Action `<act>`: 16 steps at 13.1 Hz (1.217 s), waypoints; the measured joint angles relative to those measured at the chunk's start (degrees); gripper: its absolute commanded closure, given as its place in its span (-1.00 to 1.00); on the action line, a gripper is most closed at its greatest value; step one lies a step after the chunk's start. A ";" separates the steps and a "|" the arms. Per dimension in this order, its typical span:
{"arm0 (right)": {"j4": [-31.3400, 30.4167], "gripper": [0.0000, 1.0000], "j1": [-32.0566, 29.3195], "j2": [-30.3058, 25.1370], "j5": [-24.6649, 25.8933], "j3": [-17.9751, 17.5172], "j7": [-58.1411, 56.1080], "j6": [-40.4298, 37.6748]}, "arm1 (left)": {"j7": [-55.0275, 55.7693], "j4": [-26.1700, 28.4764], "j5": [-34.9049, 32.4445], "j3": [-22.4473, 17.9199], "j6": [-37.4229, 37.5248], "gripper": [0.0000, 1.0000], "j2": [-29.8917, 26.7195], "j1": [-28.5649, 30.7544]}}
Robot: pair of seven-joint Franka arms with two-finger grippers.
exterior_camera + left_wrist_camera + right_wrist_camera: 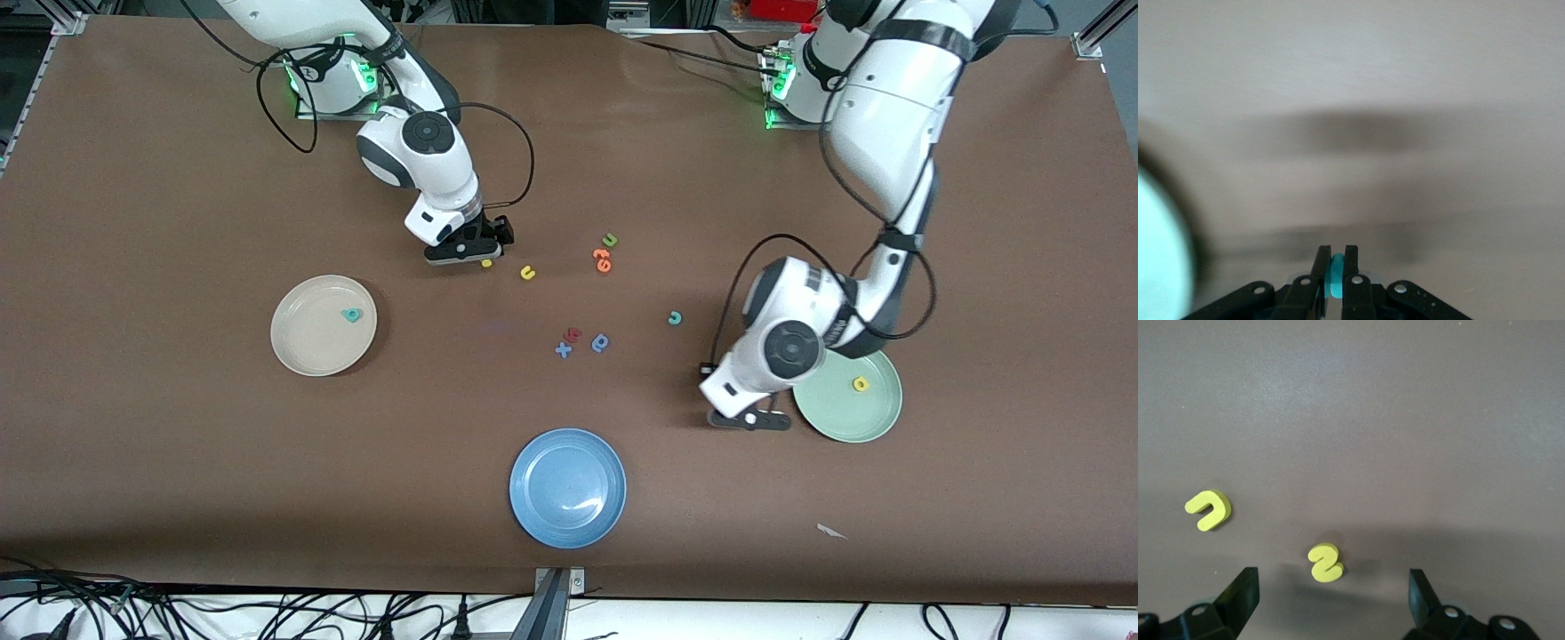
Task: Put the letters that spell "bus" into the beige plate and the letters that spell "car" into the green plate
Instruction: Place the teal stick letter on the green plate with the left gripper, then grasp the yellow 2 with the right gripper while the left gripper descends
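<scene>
On the brown table in the front view, the round beige plate (pixel 324 325) holds a small teal foam letter b (pixel 353 315) and the round pale green plate (pixel 847 396) holds a yellow a (pixel 860 384). In the left wrist view, the left gripper (pixel 1336 267) is clamped on a thin teal letter (pixel 1336 275). In the right wrist view, the right gripper (pixel 1331 590) stands wide apart over the yellow s (pixel 1325 562), with the yellow u (pixel 1209 509) beside it.

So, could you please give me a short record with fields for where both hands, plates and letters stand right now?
left hand: shut on a thin teal letter, beside the green plate
right hand: open, low over the yellow s
yellow u: on the table beside the s
beige plate: holds a teal letter
green plate: holds a yellow letter
teal c: on the table
</scene>
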State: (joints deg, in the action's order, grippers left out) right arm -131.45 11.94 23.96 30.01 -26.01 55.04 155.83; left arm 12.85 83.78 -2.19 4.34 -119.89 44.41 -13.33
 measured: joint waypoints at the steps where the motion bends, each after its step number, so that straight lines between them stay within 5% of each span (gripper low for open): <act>1: 0.47 -0.91 0.32 0.53 0.96 0.22 0.95 0.01 | -3.56 0.00 0.00 -0.02 1.69 1.00 -1.05 2.10; 4: 0.99 -0.87 0.75 1.18 1.43 0.39 1.31 0.01 | -13.50 0.17 -0.34 -0.12 4.53 1.00 -2.67 7.40; 5: 0.99 -0.79 0.84 1.26 1.58 0.45 1.32 0.01 | -15.95 0.32 -1.91 -0.20 4.61 0.82 -2.66 8.66; 7: 1.00 -0.77 0.93 1.45 2.11 0.57 1.35 0.03 | -18.15 0.81 -7.44 -0.22 4.63 -0.99 -2.57 10.24; 10: 1.01 -0.66 0.94 2.03 2.25 0.84 1.38 0.60 | -19.06 1.12 -8.68 0.29 4.62 -1.00 -2.47 10.24; 16: 1.02 -0.38 0.97 2.41 2.39 1.06 1.40 1.28 | -2.80 2.69 -0.15 3.89 1.58 -1.00 -2.75 6.14</act>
State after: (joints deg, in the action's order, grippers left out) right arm -130.43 12.90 26.37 32.40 -24.96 56.44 157.11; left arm 10.06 86.47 -2.33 8.23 -118.31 41.66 -7.19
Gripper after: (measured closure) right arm 0.242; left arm 0.013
